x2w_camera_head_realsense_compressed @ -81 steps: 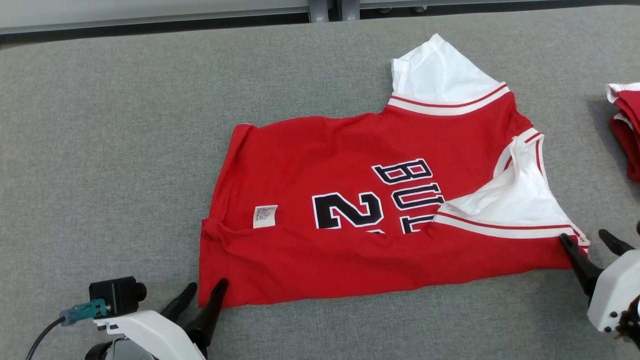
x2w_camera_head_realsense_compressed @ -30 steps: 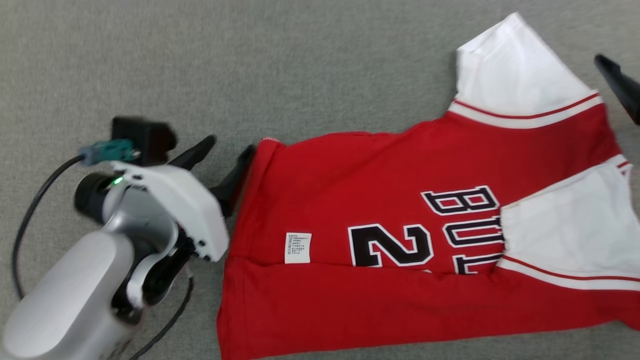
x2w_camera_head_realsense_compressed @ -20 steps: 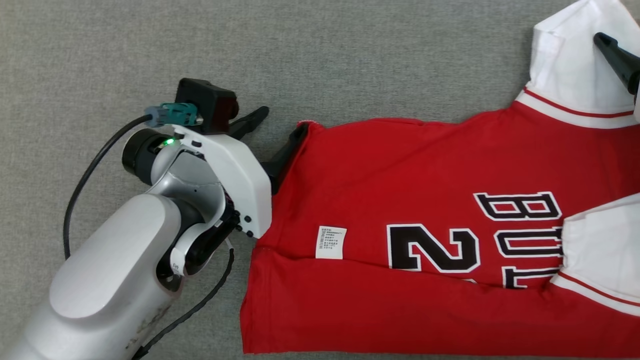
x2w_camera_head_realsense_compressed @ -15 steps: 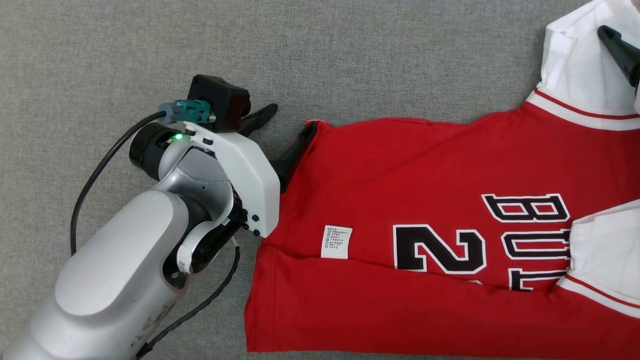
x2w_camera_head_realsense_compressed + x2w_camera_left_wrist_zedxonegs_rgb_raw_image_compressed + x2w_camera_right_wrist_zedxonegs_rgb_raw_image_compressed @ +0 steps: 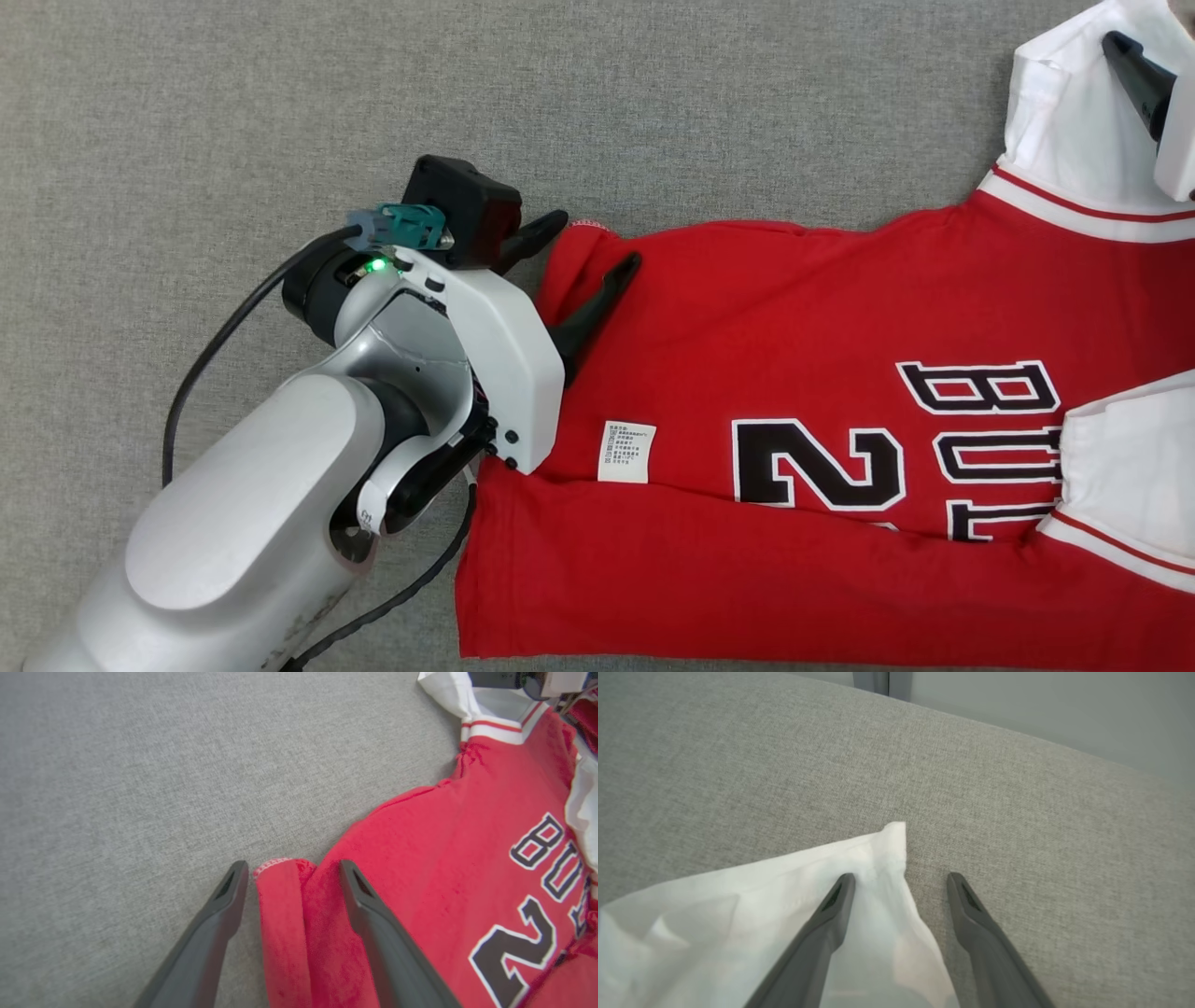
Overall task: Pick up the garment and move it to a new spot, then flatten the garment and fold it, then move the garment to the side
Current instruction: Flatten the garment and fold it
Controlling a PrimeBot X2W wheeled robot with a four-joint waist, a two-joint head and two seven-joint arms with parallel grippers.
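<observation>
Shifting sideways since half a second ago, the left gripper [image 5: 597,241] is now straddling the far hem corner [image 5: 280,891] of the red cotton basketball jersey with white sleeves and black lettering [image 5: 794,308], one dark finger over the cloth and one on the grey woven tabletop [image 5: 280,121]. Its jaws are standing wide apart, gripping nothing yet. The right gripper [image 5: 901,877], jaws likewise apart, is bracketing the tip of the far white sleeve [image 5: 738,896]. The jersey is lying flat on the tabletop, its near edge already turned over, so folding seems to be under way. Next, both grippers are probably needing to settle, pinch together, and be carrying the far edge towards the robot evenly
</observation>
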